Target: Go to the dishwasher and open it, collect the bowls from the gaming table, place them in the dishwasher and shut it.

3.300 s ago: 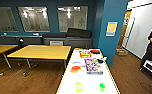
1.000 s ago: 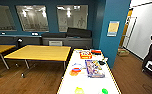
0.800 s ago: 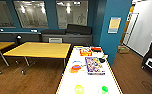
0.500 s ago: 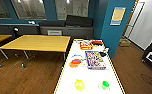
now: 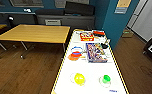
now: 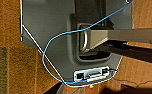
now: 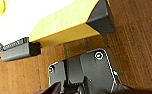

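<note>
Collecting step: yellow-green bowl [image 5: 79, 78] at 11 o'clock, bright green bowl [image 5: 106, 79] at 1 on the gaming surface [image 5: 92, 68]; next needs reaching. Claw states: cannot tell.

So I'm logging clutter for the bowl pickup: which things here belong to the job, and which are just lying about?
Part of the job:
- yellow-green bowl
- bright green bowl
- gaming table, white-topped with a yellow edge, under both bowls

Just lying about:
- board-game boxes further along the same table
- orange and blue rings beside them
- wooden-topped table to the left
</note>
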